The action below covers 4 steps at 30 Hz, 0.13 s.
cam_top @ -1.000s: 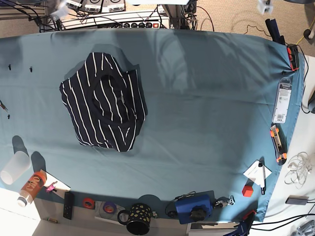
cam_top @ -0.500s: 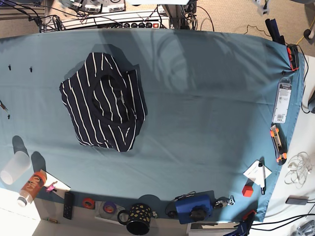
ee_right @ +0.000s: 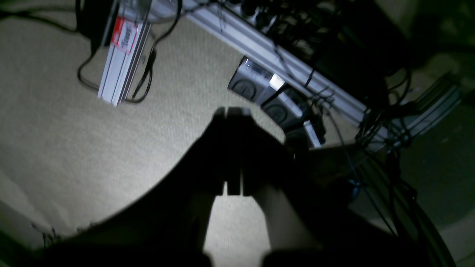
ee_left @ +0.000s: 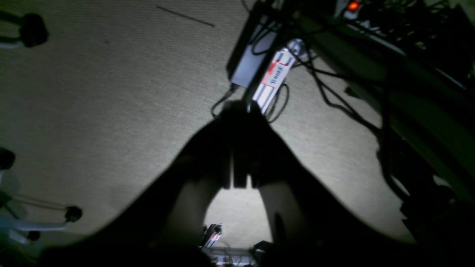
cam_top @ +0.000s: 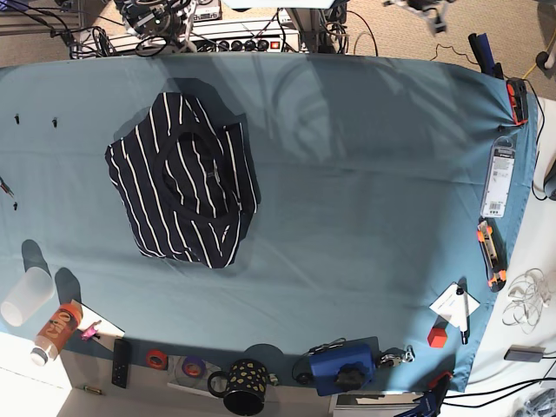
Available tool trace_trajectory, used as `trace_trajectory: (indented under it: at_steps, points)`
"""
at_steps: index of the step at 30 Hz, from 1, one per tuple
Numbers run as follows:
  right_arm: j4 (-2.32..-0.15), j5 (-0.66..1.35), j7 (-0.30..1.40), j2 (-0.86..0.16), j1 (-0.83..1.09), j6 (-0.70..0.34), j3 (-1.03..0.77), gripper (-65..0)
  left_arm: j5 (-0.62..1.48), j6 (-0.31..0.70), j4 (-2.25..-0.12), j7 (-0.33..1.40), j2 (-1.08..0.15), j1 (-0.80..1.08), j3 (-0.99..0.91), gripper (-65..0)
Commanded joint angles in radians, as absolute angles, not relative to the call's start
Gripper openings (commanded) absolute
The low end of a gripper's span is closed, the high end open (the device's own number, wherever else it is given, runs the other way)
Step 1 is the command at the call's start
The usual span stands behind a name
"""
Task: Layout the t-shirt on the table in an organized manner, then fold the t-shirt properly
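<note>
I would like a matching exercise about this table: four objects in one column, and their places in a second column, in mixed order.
Objects:
1. t-shirt
2. spotted mug
3. red cube
4. clear cup

Places on the table, as seen in the base view:
A. near edge, about the middle
B. lower right, beside a white card
C. upper left part, folded in a bundle
D. lower left corner, beside an orange bottle

Pairs: 1-C, 2-A, 3-B, 4-D
</note>
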State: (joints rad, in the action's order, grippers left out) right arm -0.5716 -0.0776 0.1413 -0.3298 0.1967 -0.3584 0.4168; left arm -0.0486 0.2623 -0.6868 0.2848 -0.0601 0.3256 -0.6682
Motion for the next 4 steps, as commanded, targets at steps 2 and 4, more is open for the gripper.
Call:
trace_trajectory:
  at_steps: [2,4]
  points:
    - [-0.574,-0.076,0.134,-0.343,0.193,-0.361,0.420,-65.0,-0.049,0.262,-0.694,0.269,-0.060,0.330,-0.670,-65.0]
    - [-0.574,-0.076,0.130,-0.344,0.192,-0.361,0.420,-65.0,-0.049,0.262,-0.694,0.268,-0.052,0.329,-0.670,-65.0]
